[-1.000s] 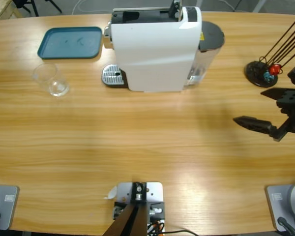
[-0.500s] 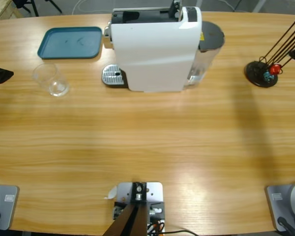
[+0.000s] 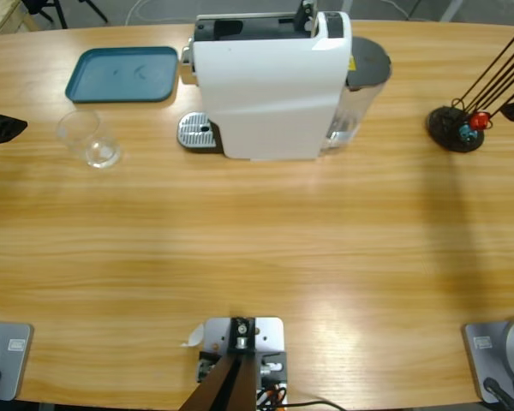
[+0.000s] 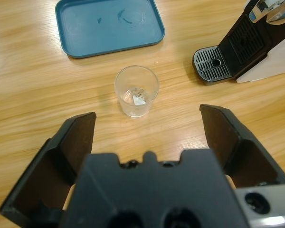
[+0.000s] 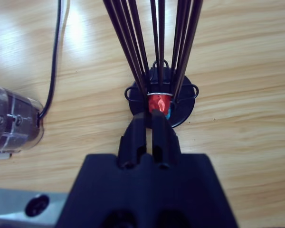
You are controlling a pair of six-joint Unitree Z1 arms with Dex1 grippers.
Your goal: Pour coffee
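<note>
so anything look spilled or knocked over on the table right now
Nothing stands out. The glass stands upright on the wood between the blue tray and the open left claw, with no puddle around it. The coffee machine and the capsule rack are upright too.

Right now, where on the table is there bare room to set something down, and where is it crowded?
The wide wooden table in front of the white coffee machine lies bare. The far left is crowded: blue tray, clear glass, drip grate, with the left gripper beside the glass. The capsule rack takes the far right, with the right gripper at it.
</note>
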